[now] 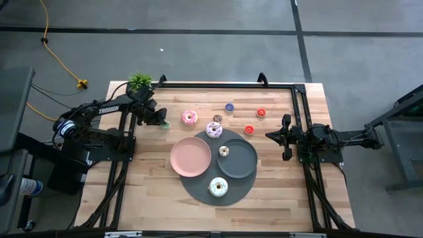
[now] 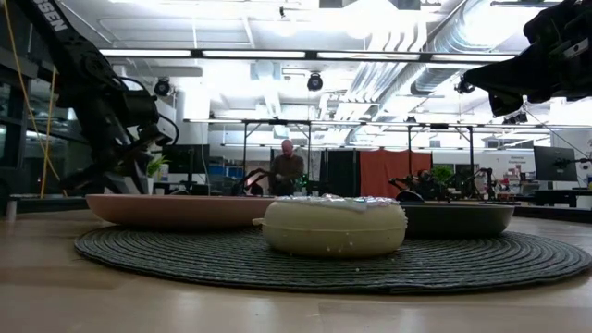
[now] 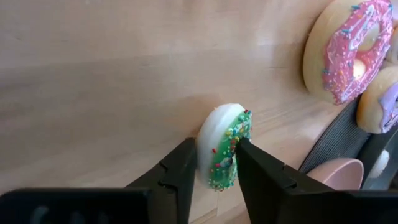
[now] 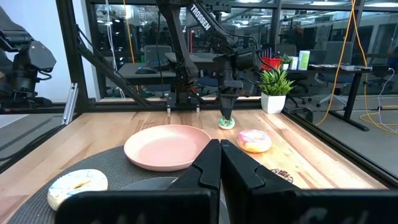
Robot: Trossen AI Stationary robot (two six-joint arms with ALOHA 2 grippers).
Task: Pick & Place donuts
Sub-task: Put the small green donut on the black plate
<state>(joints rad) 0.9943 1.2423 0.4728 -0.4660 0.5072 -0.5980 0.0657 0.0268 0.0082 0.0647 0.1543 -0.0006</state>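
1. The left gripper (image 3: 214,165) is closing its two fingers on the small green donut (image 3: 225,149), which rests flat on the wooden table (image 1: 152,192), near the potted plant (image 1: 139,80) at the far left corner.
2. From the right wrist view, that green donut (image 4: 226,122) rests on the table surface under the left gripper (image 4: 227,114).
3. The pink-iced donut (image 1: 190,118) lies just beside it on the bare table.
4. A purple-iced donut (image 1: 213,129) sits at the far edge of the round dark mat (image 1: 198,188), a tiny brown one (image 1: 217,118) just behind it.
5. On the mat: a pink plate (image 1: 190,157), a grey plate (image 1: 239,162) holding a small white-iced donut (image 1: 224,151), and a big white-iced donut (image 1: 218,187) at the near edge.
6. One blue donut (image 1: 229,106) and two red donuts (image 1: 261,112) lie on the wood towards the right.
7. The right gripper (image 1: 286,137) waits at the right edge, fingers pressed together, holding nothing.
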